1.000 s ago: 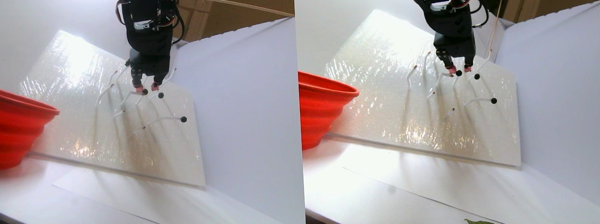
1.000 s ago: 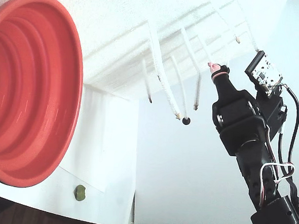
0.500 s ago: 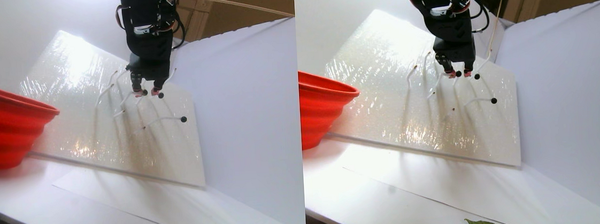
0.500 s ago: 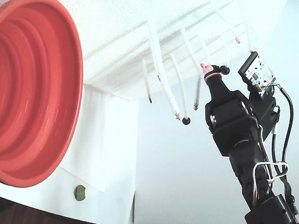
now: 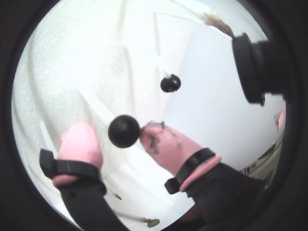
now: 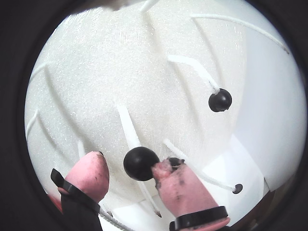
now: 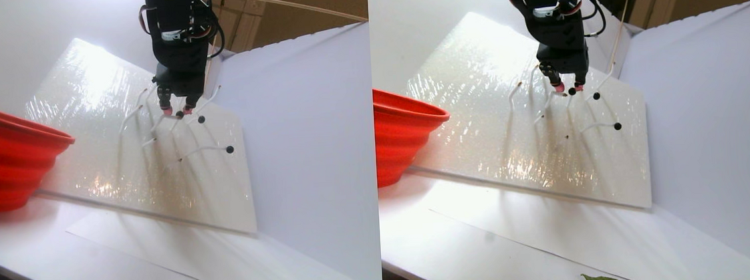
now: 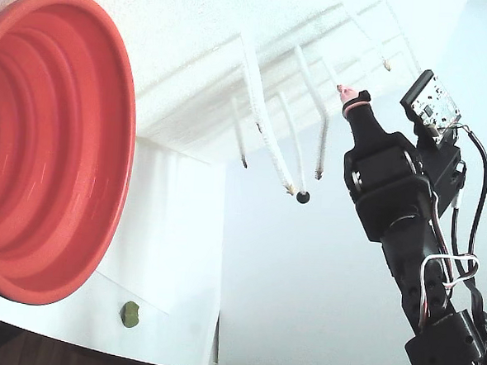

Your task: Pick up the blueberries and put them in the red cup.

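Because each blueberry [image 6: 141, 163] sat on a thin white stem [image 6: 129, 126] (lower centre, both wrist views), the gripper [image 6: 126, 175] bracketed one, pink fingertips [image 6: 90, 174] apart, one touching.

The red cup [image 8: 55, 146] is a bright orange-red all over, its inside marked by stepped concentric rings that darken toward the middle. Beside the cup, a white foam board [image 7: 114, 140] shows a fine sparkling grain with pale glossy streaks, and thin white stems [image 8: 260, 117] with brownish tips stand out from it. The blueberries [image 6: 141, 163] on those stems are glossy black. The end effector [image 5: 120, 144] is black with soft pink fingertips [image 5: 81, 142], the one on the right in both wrist views smudged with dark specks and banded in black. Below the cup lies a small olive-green lump [image 8: 130, 313] on white paper [image 8: 173, 253]. The desk [image 7: 33, 258] is white.
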